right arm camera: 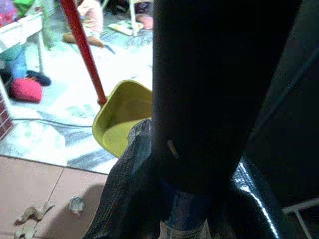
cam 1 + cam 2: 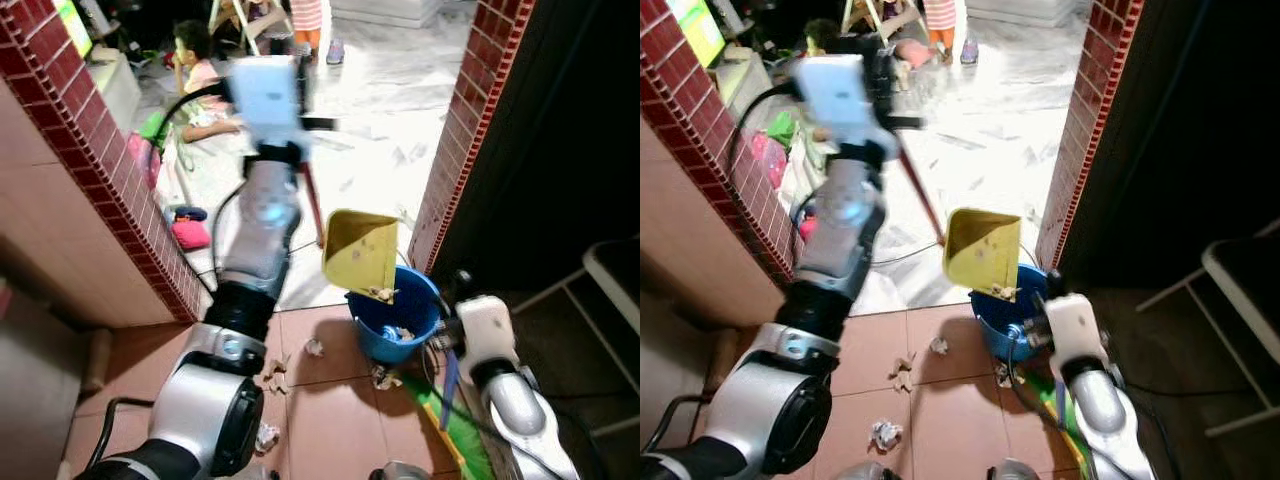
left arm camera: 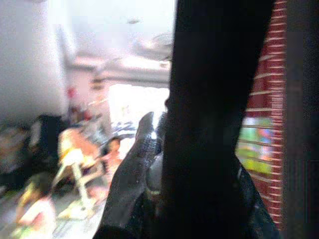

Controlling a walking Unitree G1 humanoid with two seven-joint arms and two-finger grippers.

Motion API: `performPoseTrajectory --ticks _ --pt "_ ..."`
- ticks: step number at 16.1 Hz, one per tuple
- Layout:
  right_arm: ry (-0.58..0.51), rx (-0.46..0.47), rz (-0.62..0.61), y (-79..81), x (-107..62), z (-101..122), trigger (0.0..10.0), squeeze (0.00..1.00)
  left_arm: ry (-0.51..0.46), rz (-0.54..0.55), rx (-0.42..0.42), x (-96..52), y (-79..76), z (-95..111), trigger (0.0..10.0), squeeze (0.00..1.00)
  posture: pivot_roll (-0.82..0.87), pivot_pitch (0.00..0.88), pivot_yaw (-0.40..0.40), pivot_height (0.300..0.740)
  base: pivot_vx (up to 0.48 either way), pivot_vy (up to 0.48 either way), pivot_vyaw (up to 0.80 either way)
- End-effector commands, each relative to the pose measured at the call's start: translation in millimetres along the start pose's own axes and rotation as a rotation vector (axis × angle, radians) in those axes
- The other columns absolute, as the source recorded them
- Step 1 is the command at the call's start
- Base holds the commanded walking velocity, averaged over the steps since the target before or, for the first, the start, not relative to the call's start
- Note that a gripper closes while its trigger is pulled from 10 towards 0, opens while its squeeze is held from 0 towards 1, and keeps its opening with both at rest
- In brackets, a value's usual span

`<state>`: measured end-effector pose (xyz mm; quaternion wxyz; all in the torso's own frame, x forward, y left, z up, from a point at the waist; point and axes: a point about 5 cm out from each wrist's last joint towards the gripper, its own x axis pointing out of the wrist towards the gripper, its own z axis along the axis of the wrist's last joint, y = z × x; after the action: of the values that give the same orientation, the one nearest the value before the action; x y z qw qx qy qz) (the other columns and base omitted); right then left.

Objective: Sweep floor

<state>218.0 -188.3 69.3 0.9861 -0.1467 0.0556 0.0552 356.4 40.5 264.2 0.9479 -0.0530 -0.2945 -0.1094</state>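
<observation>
Currently, left gripper (image 2: 300,75) grips the dark handle (image 2: 312,205), tilting the dustpan (image 2: 362,252) over the bucket (image 2: 395,318). Right gripper (image 1: 199,199) clamps a dark pole (image 1: 219,89). Scraps (image 2: 275,375) lie on tiles.

The left arm (image 2: 250,260) was raised and stretched forward, its wrist lifted high and blurred, and the left gripper (image 3: 149,169) had its black fingers (image 3: 129,189) closed round a dark handle. The right arm (image 2: 510,400) hung low, bent at the wrist, with the right gripper (image 1: 184,199) clamped on a thick dark shaft.
</observation>
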Motion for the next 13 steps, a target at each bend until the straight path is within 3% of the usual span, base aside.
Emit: performPoseTrajectory --ticks 1,4,6,8,13 --pt "-0.025 -0.026 -0.041 -3.4 -7.9 7.1 10.0 0.00 -0.148 -0.076 -0.015 11.2 -18.6 26.3 10.0 0.00 -0.23 0.029 0.114 0.740 0.000 0.000 0.00" --pt "0.016 -0.015 -0.096 -2.2 -34.0 0.9 10.0 0.00 -0.172 -0.207 -0.046 5.5 -50.2 24.1 10.0 0.00 -0.25 0.045 0.139 0.740 0.000 0.000 0.00" --pt "0.044 -0.022 -0.141 -8.6 -43.2 -1.2 10.0 0.00 -0.200 -0.314 -0.055 -8.4 -69.8 18.7 10.0 0.00 -0.26 0.049 0.150 0.740 0.000 0.000 0.00" --pt "0.040 -0.036 -0.174 -16.0 -39.9 1.6 10.0 0.00 -0.239 -0.397 -0.044 -22.0 -81.5 16.9 10.0 0.00 -0.26 0.050 0.153 0.740 0.000 0.000 0.00" --pt "0.022 -0.035 -0.176 -14.3 -29.6 5.8 10.0 0.00 -0.307 -0.593 -0.015 -47.6 -101.3 11.6 10.0 0.00 -0.25 0.038 0.146 0.740 0.000 0.000 0.00"
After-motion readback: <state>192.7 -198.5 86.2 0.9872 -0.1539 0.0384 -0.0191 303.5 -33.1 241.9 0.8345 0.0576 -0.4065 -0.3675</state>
